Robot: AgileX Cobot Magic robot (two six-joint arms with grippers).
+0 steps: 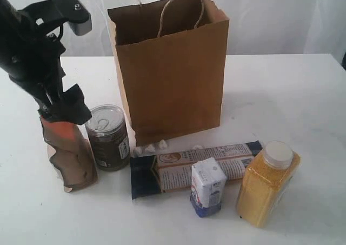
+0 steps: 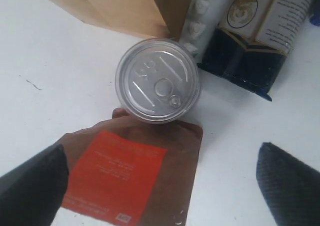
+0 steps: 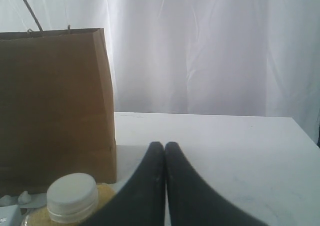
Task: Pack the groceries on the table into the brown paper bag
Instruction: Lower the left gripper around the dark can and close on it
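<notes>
Tall upright kraft-brown paper bag (image 1: 170, 77) with twisted paper loop handles: standing open-mouthed toward the back of the large flat white surface (image 1: 292, 99). Ranged in front of it, left to right in the exterior view: an orange-brown pouch (image 1: 69, 158), standing upright; a dark cylindrical can with a silver pull-tab lid (image 1: 108, 138), standing just beside the pouch; a long navy packet with a pale printed panel (image 1: 186, 166), lying flat on its side; a small white-blue carton (image 1: 208, 186), standing upright in front of the packet; and a yellow-grain bottle with a white cap (image 1: 268, 186), standing at the right end. A few tiny white crumbs (image 1: 151, 146) are lying at the bag's foot. The left pincer (image 1: 64, 111) is hanging over the pouch's top with jaws spread wide, one dark finger (image 2: 32, 186) sitting at the pouch's edge and the other well clear of it, gripping nothing. The right pincer (image 3: 165, 148) is showing both fingers pressed fully together, empty, with the bottle's cap just beside it and the bag's side beyond.
</notes>
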